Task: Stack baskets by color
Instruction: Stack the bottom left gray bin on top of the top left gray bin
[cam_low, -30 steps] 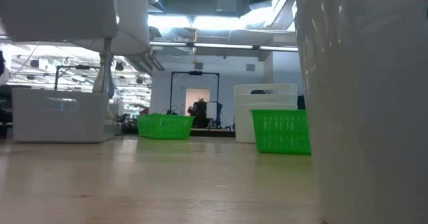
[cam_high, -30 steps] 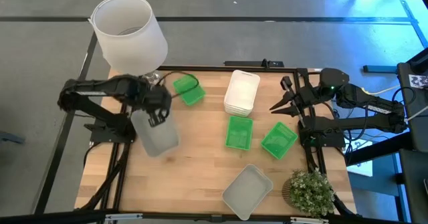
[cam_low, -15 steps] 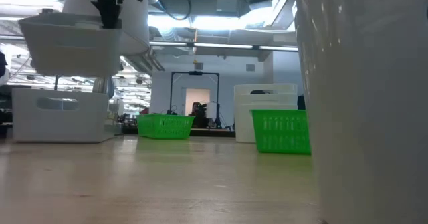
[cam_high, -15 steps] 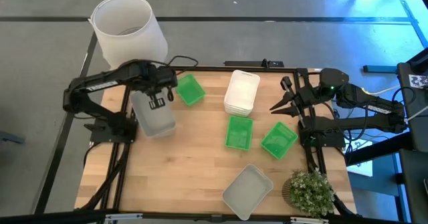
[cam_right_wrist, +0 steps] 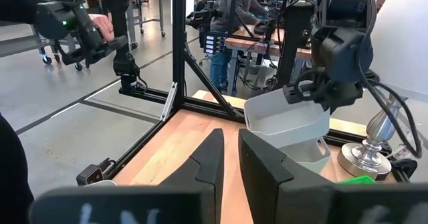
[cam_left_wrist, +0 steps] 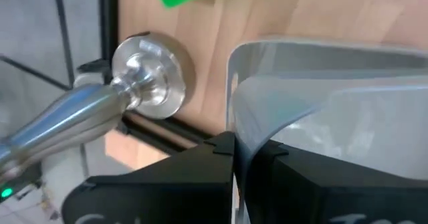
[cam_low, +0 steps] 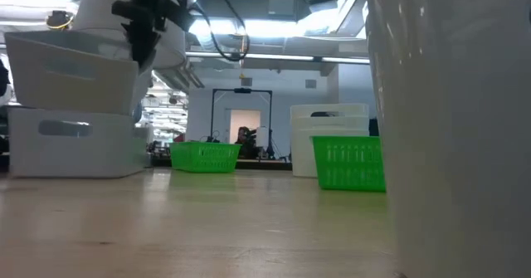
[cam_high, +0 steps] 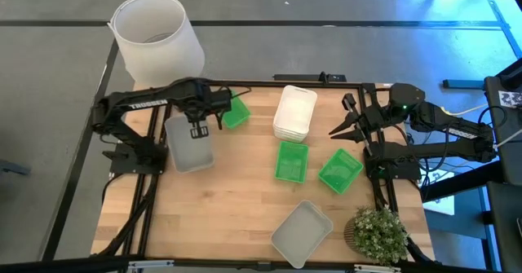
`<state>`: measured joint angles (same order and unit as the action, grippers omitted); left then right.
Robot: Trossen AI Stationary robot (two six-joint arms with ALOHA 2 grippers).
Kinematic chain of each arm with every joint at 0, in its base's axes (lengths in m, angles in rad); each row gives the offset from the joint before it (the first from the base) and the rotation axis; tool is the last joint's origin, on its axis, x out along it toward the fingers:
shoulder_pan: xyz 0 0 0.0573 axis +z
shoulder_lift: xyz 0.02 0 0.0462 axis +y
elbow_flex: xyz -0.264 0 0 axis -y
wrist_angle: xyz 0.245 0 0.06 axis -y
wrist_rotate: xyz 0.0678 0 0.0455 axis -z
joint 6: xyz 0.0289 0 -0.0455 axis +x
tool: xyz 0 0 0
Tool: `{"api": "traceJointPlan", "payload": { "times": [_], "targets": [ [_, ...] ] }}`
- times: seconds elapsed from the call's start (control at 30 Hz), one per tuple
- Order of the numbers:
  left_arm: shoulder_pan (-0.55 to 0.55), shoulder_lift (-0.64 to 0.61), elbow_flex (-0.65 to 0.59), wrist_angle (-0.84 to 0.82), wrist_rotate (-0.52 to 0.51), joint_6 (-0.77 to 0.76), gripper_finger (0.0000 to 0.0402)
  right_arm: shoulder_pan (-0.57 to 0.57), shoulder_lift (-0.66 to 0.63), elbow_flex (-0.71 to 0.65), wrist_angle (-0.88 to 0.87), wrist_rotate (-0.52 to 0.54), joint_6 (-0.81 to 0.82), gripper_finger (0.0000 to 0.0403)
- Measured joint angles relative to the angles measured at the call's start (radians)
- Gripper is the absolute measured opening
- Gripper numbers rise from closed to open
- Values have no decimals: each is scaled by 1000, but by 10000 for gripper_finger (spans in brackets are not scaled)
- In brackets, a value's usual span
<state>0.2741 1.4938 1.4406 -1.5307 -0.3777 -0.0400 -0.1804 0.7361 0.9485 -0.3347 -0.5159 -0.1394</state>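
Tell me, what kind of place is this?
Probably a robotics lab or workshop: two robot arms are mounted on a wooden table in a black metal frame, and beyond it stand workbenches with people on a bare concrete floor.

left gripper (cam_high: 198, 129) holds one basket (cam_high: 189, 147) above another at the table's (cam_high: 236, 216) left edge. stacked baskets (cam_high: 294, 112) sit centre-rear, two baskets (cam_high: 291, 160) before them, plant (cam_high: 378, 232) at the front-right corner.
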Motion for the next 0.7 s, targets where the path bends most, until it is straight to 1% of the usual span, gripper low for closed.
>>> {"api": "traceJointPlan", "payload": {
  "times": [0.2,0.47,0.7],
  "targets": [
    [-13,6,0,97,66,-3,0,0,0,0,0,0,0,48],
    [-21,6,0,104,178,-3,0,0,0,0,0,0,3,48],
    [-22,6,0,138,192,-8,2,0,0,0,0,0,3,48]
  ]
}}
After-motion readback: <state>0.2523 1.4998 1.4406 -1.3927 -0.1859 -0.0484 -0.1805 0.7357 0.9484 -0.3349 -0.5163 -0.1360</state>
